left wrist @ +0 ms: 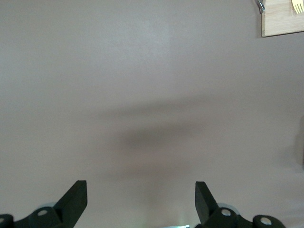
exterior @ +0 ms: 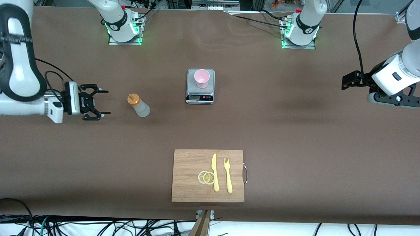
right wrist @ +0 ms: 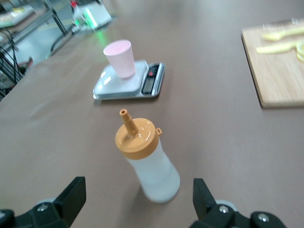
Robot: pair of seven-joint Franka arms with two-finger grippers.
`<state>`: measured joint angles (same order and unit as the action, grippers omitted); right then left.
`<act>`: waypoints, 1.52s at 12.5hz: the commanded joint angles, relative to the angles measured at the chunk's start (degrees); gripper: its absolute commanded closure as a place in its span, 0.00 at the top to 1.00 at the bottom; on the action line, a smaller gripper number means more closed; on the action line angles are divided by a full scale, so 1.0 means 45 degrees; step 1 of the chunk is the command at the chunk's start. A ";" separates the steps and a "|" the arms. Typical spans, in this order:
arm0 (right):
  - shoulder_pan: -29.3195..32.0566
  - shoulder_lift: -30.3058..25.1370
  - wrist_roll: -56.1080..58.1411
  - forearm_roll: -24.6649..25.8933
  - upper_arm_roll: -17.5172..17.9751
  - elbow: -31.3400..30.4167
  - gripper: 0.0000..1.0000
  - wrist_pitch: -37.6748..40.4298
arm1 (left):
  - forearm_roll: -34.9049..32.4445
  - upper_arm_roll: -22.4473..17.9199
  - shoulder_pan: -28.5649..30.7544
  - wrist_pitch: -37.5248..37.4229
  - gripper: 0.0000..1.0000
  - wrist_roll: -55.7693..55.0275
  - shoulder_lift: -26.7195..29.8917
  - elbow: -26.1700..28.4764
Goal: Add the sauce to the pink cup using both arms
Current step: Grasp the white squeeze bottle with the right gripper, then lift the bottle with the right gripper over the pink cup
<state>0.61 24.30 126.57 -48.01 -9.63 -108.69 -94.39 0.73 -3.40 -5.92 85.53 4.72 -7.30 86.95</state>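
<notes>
The brown table [exterior: 295, 131] is largely bare between its items. A wooden cutting board [exterior: 190, 183] is set near the table's edge nearest the front camera. A scale [exterior: 200, 95] carries the pink cup [exterior: 201, 78], upright on its platform. The sauce [exterior: 139, 105] is stood toward the right arm's end, well apart from the scale. The right gripper [exterior: 104, 103] is spread and moving toward it; the left gripper [left wrist: 141, 202] is kept spread over bare table.
</notes>
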 commanded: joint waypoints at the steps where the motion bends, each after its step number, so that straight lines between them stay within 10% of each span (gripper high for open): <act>1: 0.0235 0.1879 0.3055 -0.1961 0.0071 -0.0046 1.00 0.0700 | -0.0221 0.0149 0.0084 -0.0276 1.00 0.0240 -0.0506 -0.0845; 8: 0.0215 0.4364 0.6482 -0.4329 0.0304 -0.0378 1.00 0.2322 | -0.0181 0.0090 0.0123 -0.0276 1.00 0.0259 -0.0642 -0.0943; 19: 0.0079 0.4503 0.6484 -0.5853 0.1281 -0.0339 1.00 0.2207 | -0.0161 0.0110 0.0065 -0.0256 1.00 0.0240 -0.0740 -0.1080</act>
<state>0.88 44.47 154.92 -72.32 -5.14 -109.87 -84.52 0.72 -3.18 -5.86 85.53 4.74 -9.51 84.59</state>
